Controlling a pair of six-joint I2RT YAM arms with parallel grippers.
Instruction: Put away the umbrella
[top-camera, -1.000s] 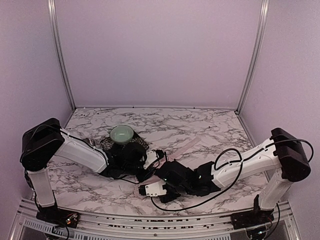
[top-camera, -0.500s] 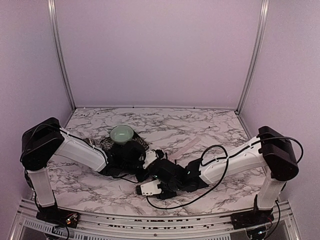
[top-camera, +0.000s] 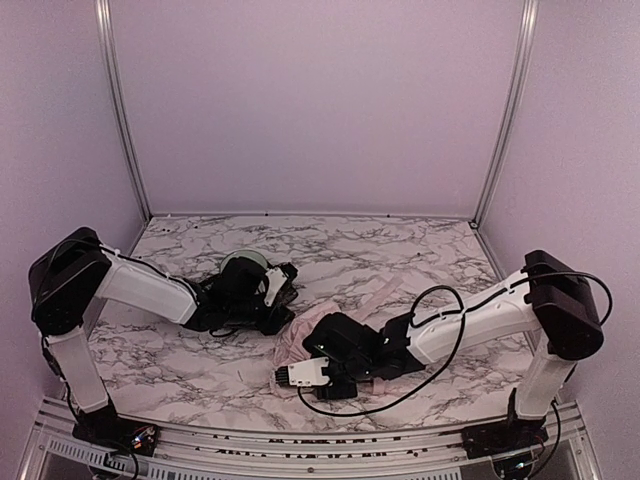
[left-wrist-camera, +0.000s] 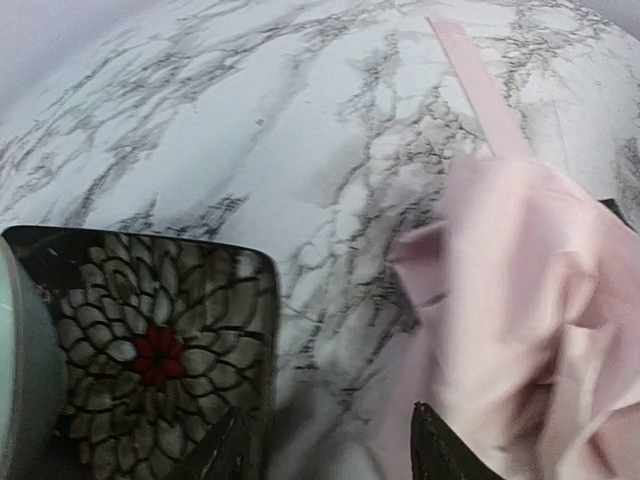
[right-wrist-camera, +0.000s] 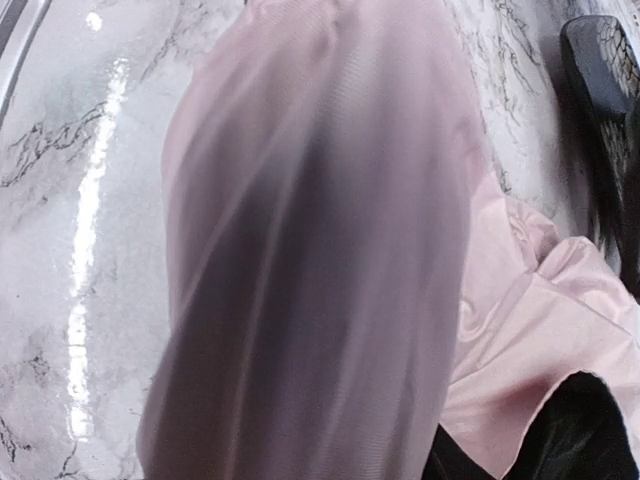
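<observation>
The umbrella (top-camera: 297, 340) lies crumpled on the marble table as a bundle of pale pink fabric, at centre front in the top view. My right gripper (top-camera: 316, 346) is pressed into its right side. In the right wrist view the pink umbrella (right-wrist-camera: 320, 250) fills the frame right up to the camera and hides the fingers, with the jaws closed on the bundle. A bit of black lining (right-wrist-camera: 585, 430) shows at the lower right. My left gripper (left-wrist-camera: 335, 455) stands open over bare marble, left of the umbrella (left-wrist-camera: 530, 300), holding nothing. In the top view the left gripper (top-camera: 283, 288) sits beside the bowl.
A pale green bowl (top-camera: 243, 266) stands on a dark floral mat (left-wrist-camera: 150, 340), just behind the left gripper. A flat pale pink strip (top-camera: 375, 292) lies on the marble behind the umbrella, running toward the back right. Metal frame posts (top-camera: 118, 110) rise at the back corners.
My left gripper has opened, let go and drawn back left toward the bowl. The right gripper has narrowed onto the umbrella, which now lies uncovered between the arms.
</observation>
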